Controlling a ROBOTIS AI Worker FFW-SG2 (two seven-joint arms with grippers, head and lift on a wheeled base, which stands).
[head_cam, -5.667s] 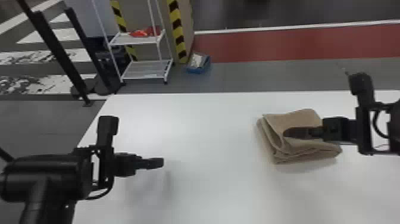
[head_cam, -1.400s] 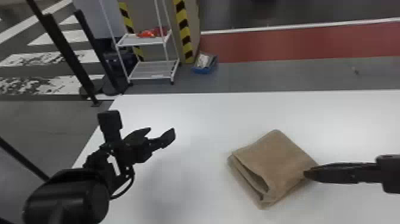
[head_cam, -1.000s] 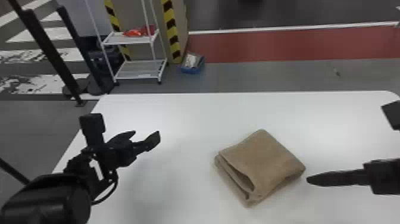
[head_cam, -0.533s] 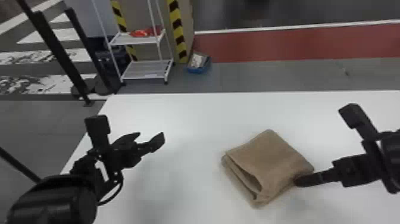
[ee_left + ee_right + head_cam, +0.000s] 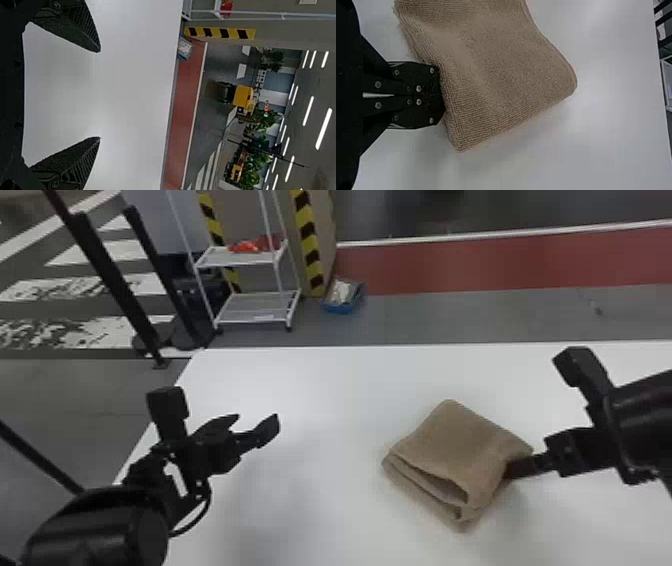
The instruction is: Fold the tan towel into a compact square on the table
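- Worktop (image 5: 310, 500): carries the towel (image 5: 450, 445), right of centre.
- Towel: probably light, soft, floppy; pinch all layers together at an edge, lest folds slip.
- Left pincer (image 5: 100, 94): spread, empty.
- Right pincer (image 5: 438, 95): closed, at the towel's right edge, far end hidden by cloth.

My head view is looking forward and down across the table (image 5: 325, 410).
My left wrist view is facing past the far edge; my right, close over the towel (image 5: 502, 67); my head is sharing both.
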